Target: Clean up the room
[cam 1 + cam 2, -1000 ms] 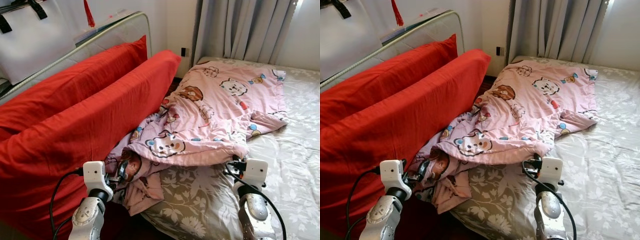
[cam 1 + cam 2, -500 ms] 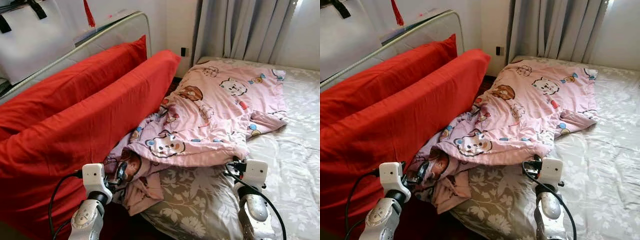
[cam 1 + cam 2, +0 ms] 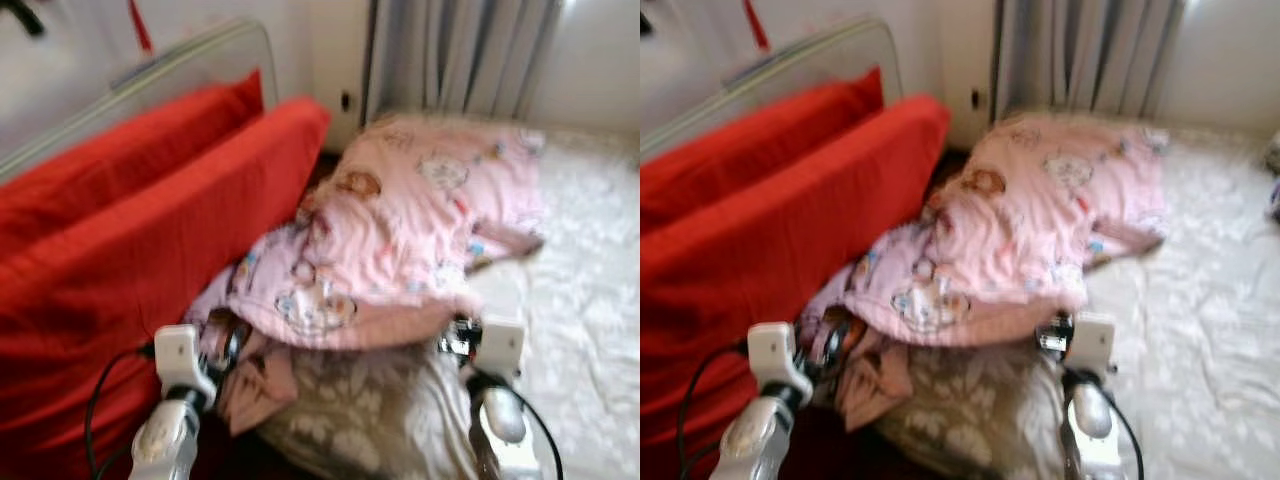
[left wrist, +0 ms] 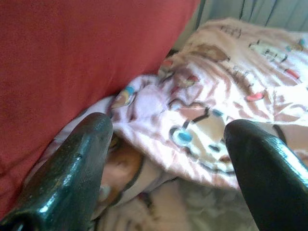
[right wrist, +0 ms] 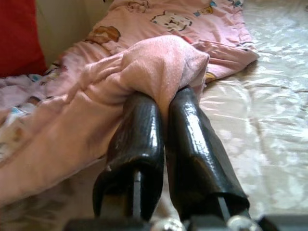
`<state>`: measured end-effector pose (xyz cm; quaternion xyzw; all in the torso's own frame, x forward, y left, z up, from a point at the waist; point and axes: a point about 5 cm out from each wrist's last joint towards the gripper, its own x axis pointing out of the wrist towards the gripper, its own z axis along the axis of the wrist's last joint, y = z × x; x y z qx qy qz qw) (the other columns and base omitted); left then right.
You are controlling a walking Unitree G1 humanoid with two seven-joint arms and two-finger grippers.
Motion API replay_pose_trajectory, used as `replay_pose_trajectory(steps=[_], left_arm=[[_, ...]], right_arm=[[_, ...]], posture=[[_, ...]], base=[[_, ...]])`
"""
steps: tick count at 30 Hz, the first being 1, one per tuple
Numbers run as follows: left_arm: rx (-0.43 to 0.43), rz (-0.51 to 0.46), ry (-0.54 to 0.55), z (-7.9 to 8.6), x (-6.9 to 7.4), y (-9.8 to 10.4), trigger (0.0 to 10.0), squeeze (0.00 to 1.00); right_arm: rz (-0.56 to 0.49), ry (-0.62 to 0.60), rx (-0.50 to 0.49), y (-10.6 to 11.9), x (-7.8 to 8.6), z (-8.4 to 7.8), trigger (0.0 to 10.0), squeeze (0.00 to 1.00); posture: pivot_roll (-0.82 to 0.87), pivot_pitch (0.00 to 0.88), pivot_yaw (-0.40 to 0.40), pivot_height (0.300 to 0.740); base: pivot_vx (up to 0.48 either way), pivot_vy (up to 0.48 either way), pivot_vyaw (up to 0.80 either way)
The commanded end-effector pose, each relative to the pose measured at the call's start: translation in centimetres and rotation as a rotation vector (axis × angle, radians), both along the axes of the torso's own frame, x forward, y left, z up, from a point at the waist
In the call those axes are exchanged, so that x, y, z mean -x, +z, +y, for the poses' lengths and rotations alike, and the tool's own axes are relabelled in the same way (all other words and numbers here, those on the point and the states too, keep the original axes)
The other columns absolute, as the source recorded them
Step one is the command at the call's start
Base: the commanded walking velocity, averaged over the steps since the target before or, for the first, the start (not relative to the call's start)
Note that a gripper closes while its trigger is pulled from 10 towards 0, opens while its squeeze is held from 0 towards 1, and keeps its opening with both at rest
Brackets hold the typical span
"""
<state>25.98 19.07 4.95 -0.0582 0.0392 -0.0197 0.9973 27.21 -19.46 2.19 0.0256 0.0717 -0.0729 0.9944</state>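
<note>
Red cushions (image 3: 150, 220): upright along the bed's left side.
Left gripper (image 4: 168, 159): fingers spread wide, empty, poised at the blanket's bunched corner beside the cushions.
Pink blanket (image 3: 420, 220): rumpled across the bed (image 3: 590, 330); likely light, soft and limp; best gripped at a gathered fold or hem.
Right gripper (image 5: 163, 125): fingers pressed together, pinching a blanket fold.

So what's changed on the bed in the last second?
Mostly the camera: the whole view has shifted and blurred. The right gripper stays shut on the pink blanket fold. The left gripper remains open beside the red cushion. The blanket's front part has shifted toward me and wrinkled; the cushions look unmoved.
</note>
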Motion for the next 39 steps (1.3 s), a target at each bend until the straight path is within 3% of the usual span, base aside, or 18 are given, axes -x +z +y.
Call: replay_pose_trajectory(steps=[1,32,39], left_arm=[[-0.005,0.012,-0.008,-0.17,0.25,-0.28,10.0,0.0],[0.006,0.02,-0.003,-0.2,0.38,-0.44,10.0,0.0],[0.007,0.019,-0.004,-0.25,0.35,-0.41,10.0,0.0]], right_arm=[[-0.007,-0.016,0.003,0.21,0.02,-0.48,10.0,0.0],[0.003,0.009,-0.006,0.04,0.05,0.3,10.0,0.0],[0.002,0.014,-0.01,0.03,0.06,0.49,10.0,0.0]], posture=[[-0.01,0.038,0.04,0.74],[-0.02,0.039,0.035,0.74],[-0.02,0.039,0.034,0.74]], base=[[0.0,-0.281,0.0],[0.0,-0.009,0.0],[-0.256,0.0,0.0]])
